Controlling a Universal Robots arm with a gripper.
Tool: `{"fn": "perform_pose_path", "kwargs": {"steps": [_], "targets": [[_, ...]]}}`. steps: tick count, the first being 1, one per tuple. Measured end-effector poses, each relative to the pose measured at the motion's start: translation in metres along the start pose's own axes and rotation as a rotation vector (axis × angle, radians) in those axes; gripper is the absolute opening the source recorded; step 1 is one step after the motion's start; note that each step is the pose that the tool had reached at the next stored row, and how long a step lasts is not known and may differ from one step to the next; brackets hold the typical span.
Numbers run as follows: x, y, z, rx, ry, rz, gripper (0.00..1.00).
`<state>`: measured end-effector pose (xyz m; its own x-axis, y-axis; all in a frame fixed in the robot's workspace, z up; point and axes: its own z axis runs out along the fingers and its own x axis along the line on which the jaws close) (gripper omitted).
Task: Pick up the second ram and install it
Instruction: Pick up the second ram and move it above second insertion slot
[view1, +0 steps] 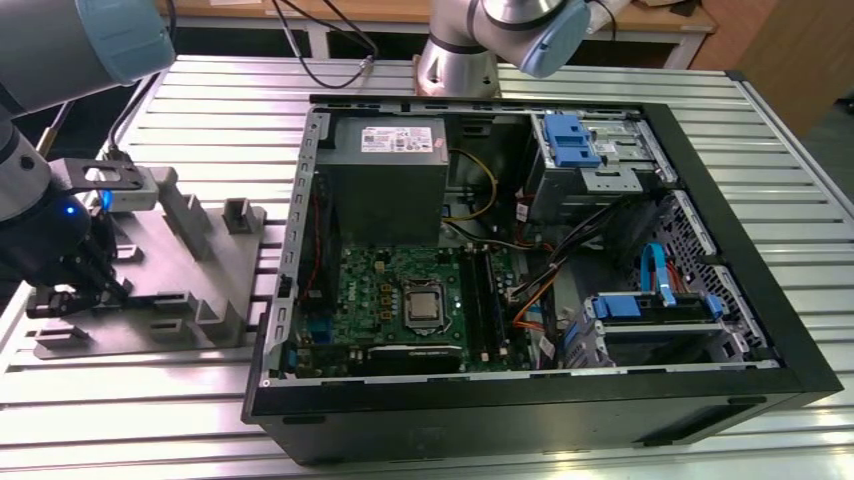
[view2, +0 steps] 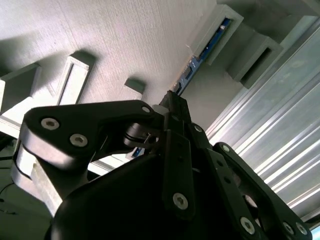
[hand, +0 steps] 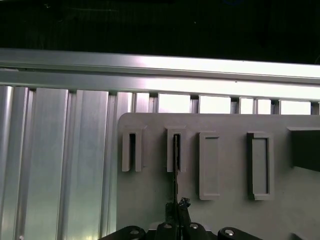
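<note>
With black claw (view2: 172, 107) pressed together, pinches one end of the second ram (view2: 192, 65), a long narrow blue-green circuit board. Stands on edge in the slotted blocks of a flat grey fixture plate (hand: 230, 215). Rests on the ribbed aluminium table (view1: 200, 100), beside an open black computer case (view1: 534, 410).

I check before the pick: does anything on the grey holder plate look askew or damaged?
Nothing stands out. The dark blue-green memory stick stands straight in its slot on the grey holder plate, black gripper at it.
</note>
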<state>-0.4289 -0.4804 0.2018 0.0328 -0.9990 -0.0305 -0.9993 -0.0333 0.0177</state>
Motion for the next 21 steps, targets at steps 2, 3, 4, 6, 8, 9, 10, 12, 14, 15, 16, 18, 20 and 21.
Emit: {"fn": "perform_pose_path", "kwargs": {"steps": [2,3,4,6,8,9,10,12,14,15,16,18,20,21], "targets": [[0.0,0.0,0.0,0.0,-0.0001,0.0,0.11],[0.0,0.0,0.0,0.0,-0.0001,0.0,0.11],[0.0,0.0,0.0,0.0,-0.0002,0.0,0.11],[0.0,0.0,0.0,0.0,-0.0003,0.0,0.11],[0.0,0.0,0.0,0.0,-0.0006,0.0,0.11],[0.0,0.0,0.0,0.0,-0.0006,0.0,0.11],[0.0,0.0,0.0,0.0001,-0.0006,0.0,0.11],[0.0,0.0,-0.0006,0.0,-0.0006,0.0,0.11],[0.0,0.0,-0.0017,-0.0001,-0.0005,0.0,0.11],[0.0,0.0001,-0.0025,0.0,-0.0006,0.0,0.11],[-0.0001,0.0001,-0.0034,0.0,-0.0006,0.0,0.11],[-0.0001,0.0001,-0.0053,0.0001,-0.0006,0.0,0.11],[-0.0002,0.0001,-0.008,0.0,-0.0006,0.0,0.11],[-0.0003,0.0002,-0.0099,0.0,-0.0006,0.0,0.11]]}}
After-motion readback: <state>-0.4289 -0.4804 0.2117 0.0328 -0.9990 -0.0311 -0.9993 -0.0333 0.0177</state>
